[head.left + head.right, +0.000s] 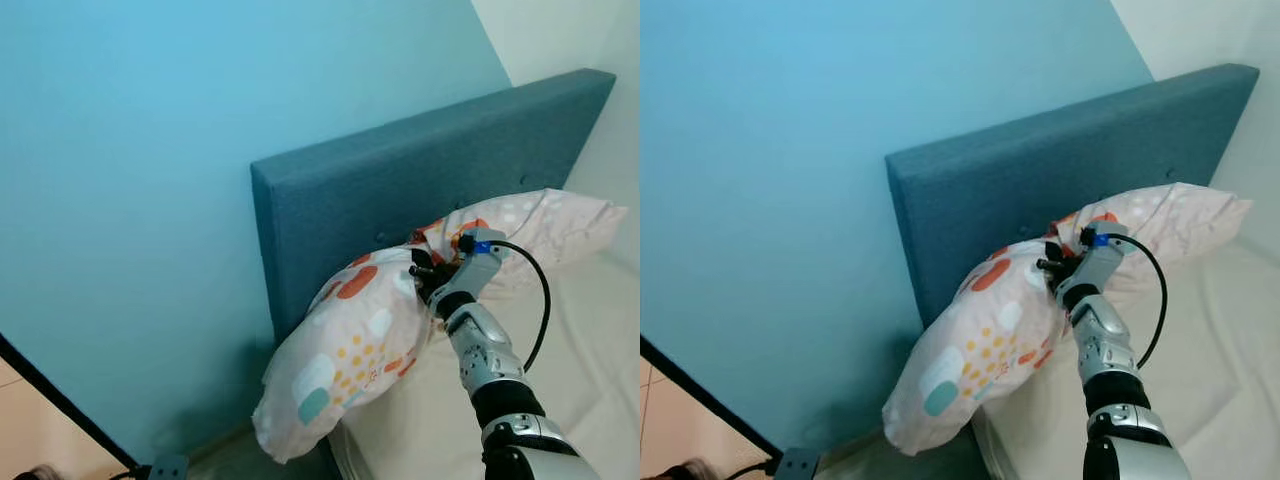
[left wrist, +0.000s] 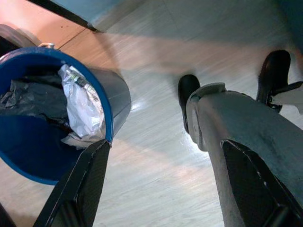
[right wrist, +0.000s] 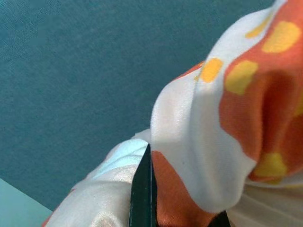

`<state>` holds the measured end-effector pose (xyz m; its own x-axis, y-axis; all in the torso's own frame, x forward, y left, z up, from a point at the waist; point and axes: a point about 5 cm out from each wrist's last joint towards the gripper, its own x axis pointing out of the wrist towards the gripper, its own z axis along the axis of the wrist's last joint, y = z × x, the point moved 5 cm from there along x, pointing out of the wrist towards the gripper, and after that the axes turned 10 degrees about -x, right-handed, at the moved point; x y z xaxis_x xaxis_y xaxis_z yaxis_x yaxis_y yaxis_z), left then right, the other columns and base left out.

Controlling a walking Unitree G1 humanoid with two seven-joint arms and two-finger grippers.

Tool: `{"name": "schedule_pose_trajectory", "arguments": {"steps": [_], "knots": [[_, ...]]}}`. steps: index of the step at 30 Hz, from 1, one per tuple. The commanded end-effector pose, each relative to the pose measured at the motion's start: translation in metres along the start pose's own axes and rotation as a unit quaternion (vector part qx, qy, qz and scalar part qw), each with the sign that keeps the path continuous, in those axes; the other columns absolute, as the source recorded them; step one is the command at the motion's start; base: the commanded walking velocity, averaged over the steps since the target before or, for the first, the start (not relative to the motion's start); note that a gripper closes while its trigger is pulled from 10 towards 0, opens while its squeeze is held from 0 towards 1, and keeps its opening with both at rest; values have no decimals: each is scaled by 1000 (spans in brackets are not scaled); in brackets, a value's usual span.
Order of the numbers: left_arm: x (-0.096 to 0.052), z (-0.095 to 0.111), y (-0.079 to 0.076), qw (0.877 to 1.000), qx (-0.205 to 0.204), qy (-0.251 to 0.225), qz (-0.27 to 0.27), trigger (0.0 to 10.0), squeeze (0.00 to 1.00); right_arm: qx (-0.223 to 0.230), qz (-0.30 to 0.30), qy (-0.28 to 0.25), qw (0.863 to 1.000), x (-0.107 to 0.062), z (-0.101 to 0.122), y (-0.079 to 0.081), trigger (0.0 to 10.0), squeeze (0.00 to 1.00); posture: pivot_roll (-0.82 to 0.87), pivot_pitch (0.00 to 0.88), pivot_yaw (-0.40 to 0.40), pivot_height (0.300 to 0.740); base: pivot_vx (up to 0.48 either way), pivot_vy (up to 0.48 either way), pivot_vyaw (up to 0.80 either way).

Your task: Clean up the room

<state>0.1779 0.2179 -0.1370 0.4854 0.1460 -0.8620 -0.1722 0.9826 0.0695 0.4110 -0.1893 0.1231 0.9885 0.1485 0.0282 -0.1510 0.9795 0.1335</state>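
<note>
Item: soft white pillow, orange, yellow and teal spots point(image 1: 350, 360), leaning on teal padded headboard point(image 1: 400, 190), lower corner overhanging edge of cream mattress point(image 1: 590, 350).
Right pincer point(image 1: 424, 272): closed, bunching pillow fabric.
Left pincer point(image 2: 165, 189): spread wide, empty, above blue bin point(image 2: 28, 156).
Risk: thin fabric pinch may slip; pillow likely slides off toward floor.

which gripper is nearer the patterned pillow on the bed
Right. The right gripper is shut on the spotted white and orange pillow at the blue headboard; the left gripper hangs open over the floor, by a blue bin.
</note>
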Motion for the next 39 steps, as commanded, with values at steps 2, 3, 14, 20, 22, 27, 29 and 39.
{"name": "schedule_pose_trajectory", "arguments": {"steps": [2, 3, 14, 20, 22, 27, 29, 39], "knots": [[-1, -4, 8, 1000, 1, 2, 11, 10000, 0, -11, 18, -30, 999, 2, 11, 9, 10000, 0, -106, 81, -11, 740, 0, 0, 0], [-1, -5, 8, 1000, 1, 3, 11, 10000, 0, -10, 18, -29, 999, 2, 10, 9, 10000, 0, -106, 87, -11, 740, 0, 0, 0], [-3, -15, 9, 1000, 6, 7, 9, 10000, 0, -8, 12, 8, 1000, 9, 3, 0, 10000, 0, -87, 156, -27, 740, 0, 0, 0], [-7, -31, 16, 1000, 5, 13, 11, 10000, 0, -10, -54, -24, 998, 19, 53, -43, 10000, 0, -32, 229, -37, 740, 0, 0, 0], [-10, -38, 21, 1000, 6, 9, 11, 10000, 0, 8, -83, -61, 995, 20, 89, -64, 10000, 0, 3, 278, -38, 740, 0, 0, 0], [-13, -46, 27, 1000, 12, 9, 12, 10000, 0, 21, -95, -90, 991, 21, 116, -74, 10000, 0, 12, 304, -36, 740, 0, 0, 0], [-16, -54, 31, 1000, 23, 15, 13, 10000, 0, 41, -98, -118, 987, 22, 136, -77, 10000, 0, 22, 316, -29, 740, 0, 0, 0], [-31, -85, 55, 997, 71, 32, 17, 10000, 0, 165, -111, -216, 956, 17, 188, -92, 10000, 0, 59, 383, -22, 740, 0, 0, 0]]}}
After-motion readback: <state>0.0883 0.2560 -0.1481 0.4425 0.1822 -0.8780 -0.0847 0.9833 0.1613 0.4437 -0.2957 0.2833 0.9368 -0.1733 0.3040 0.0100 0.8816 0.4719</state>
